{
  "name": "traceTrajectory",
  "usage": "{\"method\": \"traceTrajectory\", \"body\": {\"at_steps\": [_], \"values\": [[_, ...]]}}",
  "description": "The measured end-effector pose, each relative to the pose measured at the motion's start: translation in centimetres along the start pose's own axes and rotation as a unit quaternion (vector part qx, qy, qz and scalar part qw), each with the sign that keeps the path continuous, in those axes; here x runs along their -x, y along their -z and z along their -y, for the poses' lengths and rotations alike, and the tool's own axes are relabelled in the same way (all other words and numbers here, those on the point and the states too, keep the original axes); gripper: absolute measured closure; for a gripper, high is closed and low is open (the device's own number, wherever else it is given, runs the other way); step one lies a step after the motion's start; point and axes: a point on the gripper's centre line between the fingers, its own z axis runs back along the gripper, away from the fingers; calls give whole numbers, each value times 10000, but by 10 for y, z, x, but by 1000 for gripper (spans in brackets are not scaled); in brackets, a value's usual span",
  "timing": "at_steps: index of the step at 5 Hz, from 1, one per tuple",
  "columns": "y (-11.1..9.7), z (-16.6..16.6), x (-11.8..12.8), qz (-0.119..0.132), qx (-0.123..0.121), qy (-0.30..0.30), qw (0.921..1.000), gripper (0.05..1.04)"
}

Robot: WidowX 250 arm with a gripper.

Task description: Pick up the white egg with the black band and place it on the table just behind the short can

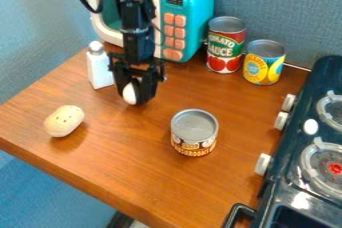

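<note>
Clamping the white egg (129,93) in the jaws left of centre on the bench, right of the white bottle (99,67); probably handling light, stiff, slippery; wanting a gentle squeeze round its middle.

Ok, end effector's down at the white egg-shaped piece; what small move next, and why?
I'd probably raise the end effector slightly, straight up, as a test: the white egg-shaped piece is right at it, and it looks gripped from here. The white bottle stands close by, so sideways motion seems riskier.
</note>
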Motion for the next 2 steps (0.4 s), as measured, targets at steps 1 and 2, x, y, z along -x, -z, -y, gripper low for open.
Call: {"method": "traceTrajectory", "body": {"at_steps": [1, 2], "values": [[-26, 21, -7, 236, -59, 184, 9995, 372], [-54, 69, -24, 520, -200, 641, 9964, 372]]}}
